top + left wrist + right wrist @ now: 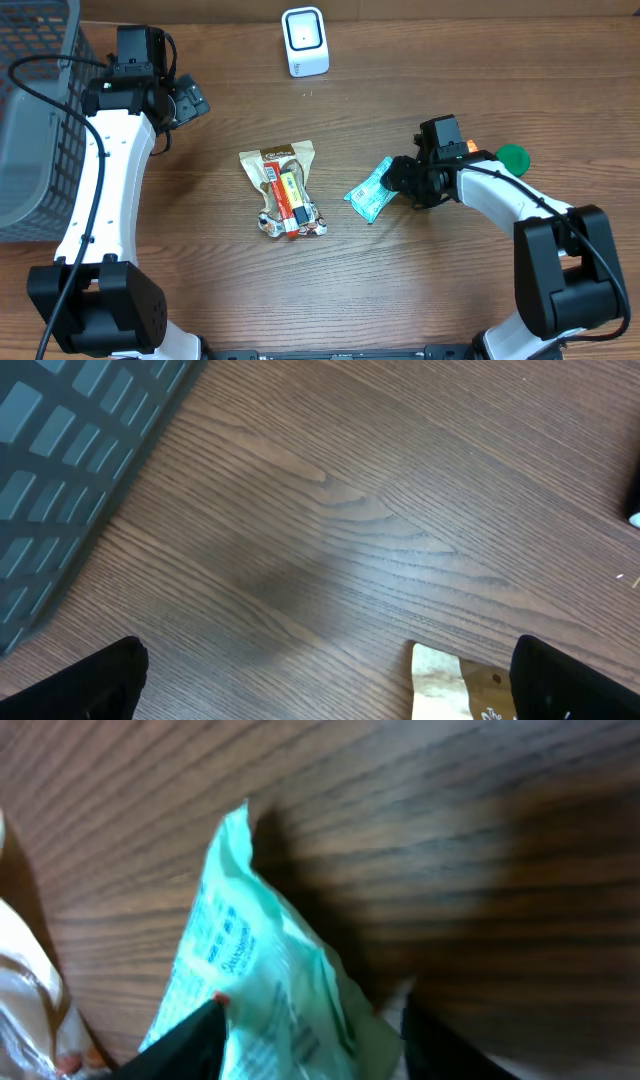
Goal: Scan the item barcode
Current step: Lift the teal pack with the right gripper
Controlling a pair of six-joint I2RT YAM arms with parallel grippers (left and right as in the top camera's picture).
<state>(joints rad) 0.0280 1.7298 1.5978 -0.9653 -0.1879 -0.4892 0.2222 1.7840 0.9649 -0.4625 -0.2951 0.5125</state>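
Right pincer [310, 1020] straddles a crumpled mint-green packet [250, 960] with fine print.

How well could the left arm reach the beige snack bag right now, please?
Probably yes: the left tool is open and empty, and only bare table lies between it and the snack bag.

Count from overhead:
- 2 arms, 2 grippers: left gripper [188, 102] at 10 o'clock, right gripper [392, 180] at 3.
- 1 white scanner [304, 41] at 12.
- 1 grey basket [30, 50] at 9.
- 1 green packet [368, 195] at 3, close to centre.
- 1 beige snack pouch [285, 190] at centre. It shows red and yellow bars, and I can't tell if they are separate items.
- 1 green round disc [513, 157] at 3, further out.
- 1 wooden table [200, 270].
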